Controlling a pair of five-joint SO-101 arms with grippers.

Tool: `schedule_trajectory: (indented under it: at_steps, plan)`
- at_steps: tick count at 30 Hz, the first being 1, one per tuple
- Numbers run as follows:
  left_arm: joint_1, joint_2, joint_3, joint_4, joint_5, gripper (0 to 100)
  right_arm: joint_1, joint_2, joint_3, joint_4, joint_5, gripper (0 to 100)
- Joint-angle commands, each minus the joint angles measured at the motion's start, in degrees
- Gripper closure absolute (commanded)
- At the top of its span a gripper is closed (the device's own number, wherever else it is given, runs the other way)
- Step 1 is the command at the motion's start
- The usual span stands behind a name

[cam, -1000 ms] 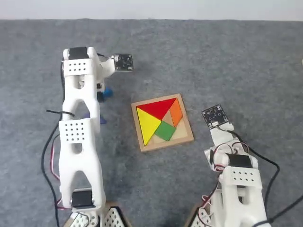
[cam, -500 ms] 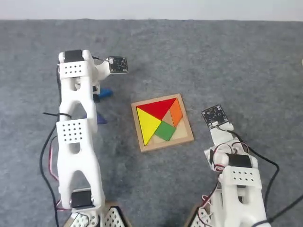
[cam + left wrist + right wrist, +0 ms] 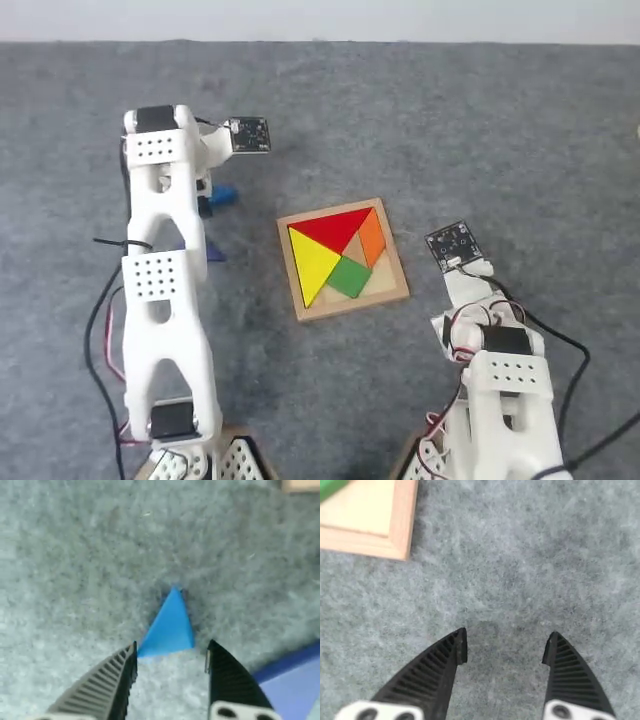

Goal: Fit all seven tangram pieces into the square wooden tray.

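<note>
Grey felt worktop [image 3: 500, 130], wooden tray [image 3: 356, 306] sitting near the middle between the two arms. Four pieces are seated in the tray: red triangle [image 3: 335, 230], yellow triangle [image 3: 310, 265], green square [image 3: 349, 276] and orange piece [image 3: 372, 240]. Bare wood shows between them and along one side. By count that leaves three to place, so the task is a bit past halfway.

Left hand [image 3: 172, 645] is open and hovers low over the small blue triangle [image 3: 170, 629], which lies flat on the felt, well apart from the tray. Its base sits between the two fingertips, not yet pinched. A darker blue piece [image 3: 295, 677] lies just beside it. It is partly cut off, possibly the parallelogram or a medium triangle, hard to tell.

Right hand [image 3: 506, 633] is open too, holding nothing, over bare felt near a corner of the tray.

Likely step in hand: picking up the blue triangle.
</note>
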Motion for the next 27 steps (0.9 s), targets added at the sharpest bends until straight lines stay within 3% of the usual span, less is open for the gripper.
schedule_trajectory:
  at_steps: [1, 7, 18, 27]
  plan:
    - [2.20, -0.35, -2.15, 1.14, -1.05, 78, 0.40, -1.27, -0.35, -1.19, 0.62, 74.5]
    - [4.40, -0.35, 0.40, -1.76, -0.18, 78, 0.40, -1.27, -0.35, -1.19, 0.62, 74.5]
    - [2.29, -0.35, 4.44, -2.46, -0.35, 79, 0.40, -1.27, -0.35, -1.10, 0.62, 74.5]
    - [1.76, -0.35, 9.45, -2.02, -0.09, 94, 0.40, -1.27, -0.35, -1.01, 0.62, 74.5]
